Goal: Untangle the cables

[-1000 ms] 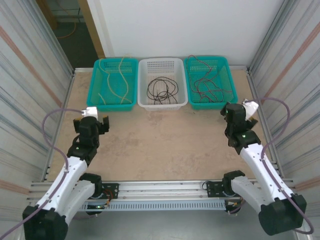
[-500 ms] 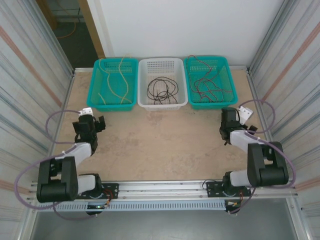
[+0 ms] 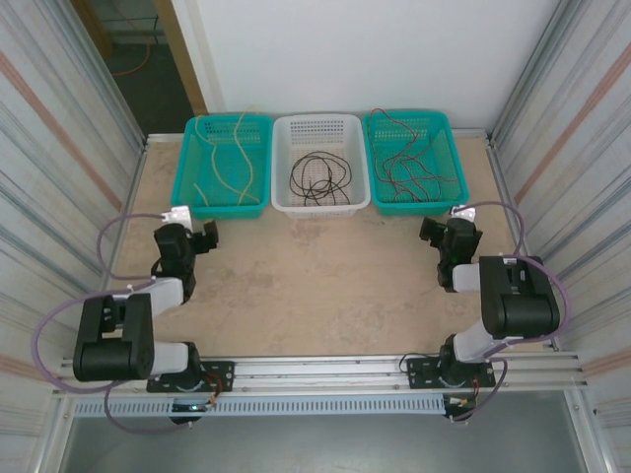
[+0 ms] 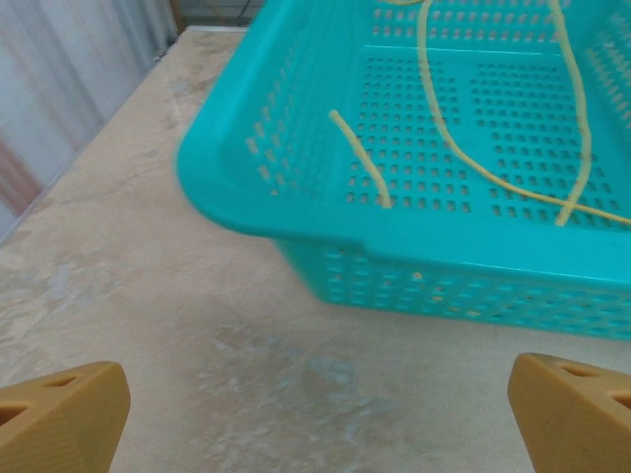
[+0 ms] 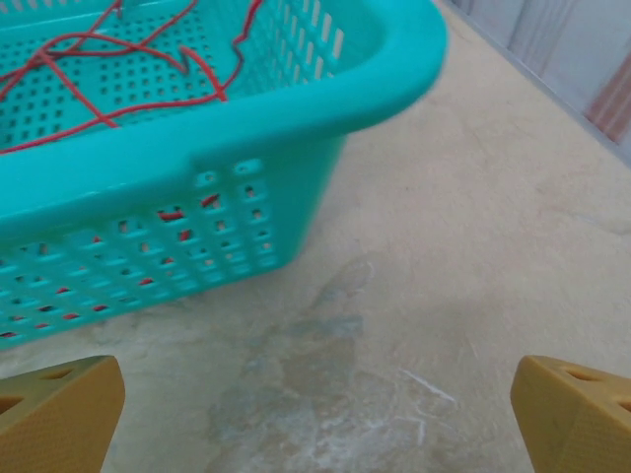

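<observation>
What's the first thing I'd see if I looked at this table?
Three baskets line the far edge: left teal basket with yellow cables, white basket with black cables in the middle, right teal basket with red cables. The left hand and right hand are open, empty, just before them.

Overhead view; two low wrist close-ups

The white basket (image 3: 320, 205), the left teal basket (image 3: 229, 210) and right teal basket (image 3: 419, 207) flanking it are smooth perforated plastic. The table (image 3: 315, 296) before it looks matt, mottled. Yellow cables (image 4: 360, 158) left of it look smooth-coated.
</observation>
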You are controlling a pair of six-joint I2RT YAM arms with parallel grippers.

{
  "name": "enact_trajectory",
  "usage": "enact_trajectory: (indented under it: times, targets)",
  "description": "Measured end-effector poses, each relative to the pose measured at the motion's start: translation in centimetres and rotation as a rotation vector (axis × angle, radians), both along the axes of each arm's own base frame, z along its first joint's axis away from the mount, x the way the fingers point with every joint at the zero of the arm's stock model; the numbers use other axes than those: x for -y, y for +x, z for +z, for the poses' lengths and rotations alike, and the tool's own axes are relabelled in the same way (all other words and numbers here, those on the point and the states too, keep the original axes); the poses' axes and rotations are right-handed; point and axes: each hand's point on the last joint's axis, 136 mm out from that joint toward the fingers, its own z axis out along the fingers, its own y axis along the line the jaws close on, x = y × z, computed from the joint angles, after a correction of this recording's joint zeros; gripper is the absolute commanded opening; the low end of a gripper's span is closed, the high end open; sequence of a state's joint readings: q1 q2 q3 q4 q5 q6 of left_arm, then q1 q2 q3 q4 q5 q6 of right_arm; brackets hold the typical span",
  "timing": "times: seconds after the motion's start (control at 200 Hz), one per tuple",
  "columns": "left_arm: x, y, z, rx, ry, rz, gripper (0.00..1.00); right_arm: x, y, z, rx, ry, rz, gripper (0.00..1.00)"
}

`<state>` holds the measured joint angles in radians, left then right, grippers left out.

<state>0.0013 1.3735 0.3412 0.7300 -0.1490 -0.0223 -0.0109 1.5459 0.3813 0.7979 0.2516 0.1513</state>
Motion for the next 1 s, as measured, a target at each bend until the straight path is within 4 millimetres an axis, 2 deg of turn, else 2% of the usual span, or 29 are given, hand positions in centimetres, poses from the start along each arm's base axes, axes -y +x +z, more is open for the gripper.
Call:
enact_trajectory:
  times: [0.115,0.16,0.376,1.002]
  targets:
    - [1.9,0.6,-3.1,-0.066,0.016,-0.074,0.99,-0.2,0.2,0.3,0.015,0.002,0.015,0.99]
    - [2.3,0.6,-3.5,-0.076,0.021,-0.096,0.99,-0.3,0.3,0.4,0.018,0.003,0.019,0.99]
    - [2.1,1.6,-2.2,-0.036,0.019,-0.100,0.99,-0.4,0.4,0.7,0.031,0.003,0.022,0.99]
    - [2.3,1.6,-2.2,-0.036,0.032,-0.090,0.99,-0.4,0.4,0.7,0.031,0.003,0.022,0.99]
